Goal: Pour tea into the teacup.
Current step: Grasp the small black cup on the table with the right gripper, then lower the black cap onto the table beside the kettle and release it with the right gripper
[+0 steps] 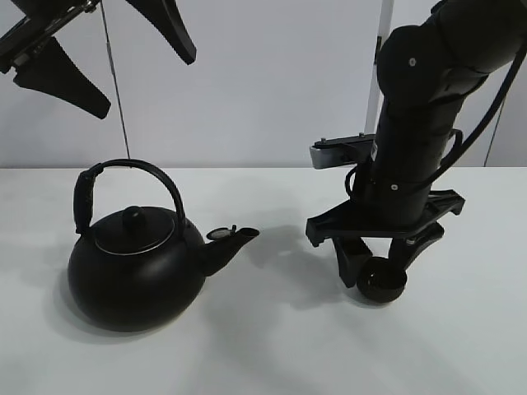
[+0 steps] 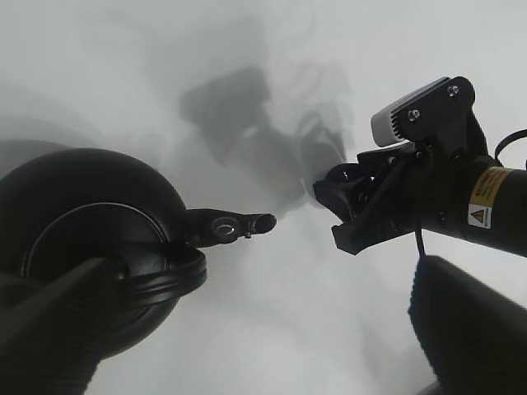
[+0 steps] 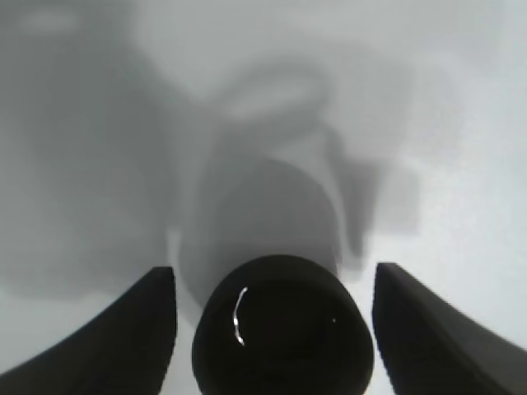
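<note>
The teacup (image 1: 381, 284), small, round and black, stands on the white table (image 1: 272, 346) at the right. My right gripper (image 1: 380, 267) is lowered over it, one finger on each side. In the right wrist view the teacup (image 3: 284, 337) sits between the fingers (image 3: 123, 337) with a narrow gap on one side, so the right gripper (image 3: 276, 271) is open around it. The big black kettle (image 1: 136, 271) stands at the left, its spout (image 1: 235, 239) pointing toward the cup. My left gripper (image 1: 146, 85) hangs wide open high above the kettle (image 2: 82, 222).
The kettle's arched handle (image 1: 132, 169) stands upright over its lid. A thin cable (image 1: 115, 90) hangs down behind the kettle. A white wall closes the back of the table. The right arm (image 2: 445, 197) fills the space to the right of the spout.
</note>
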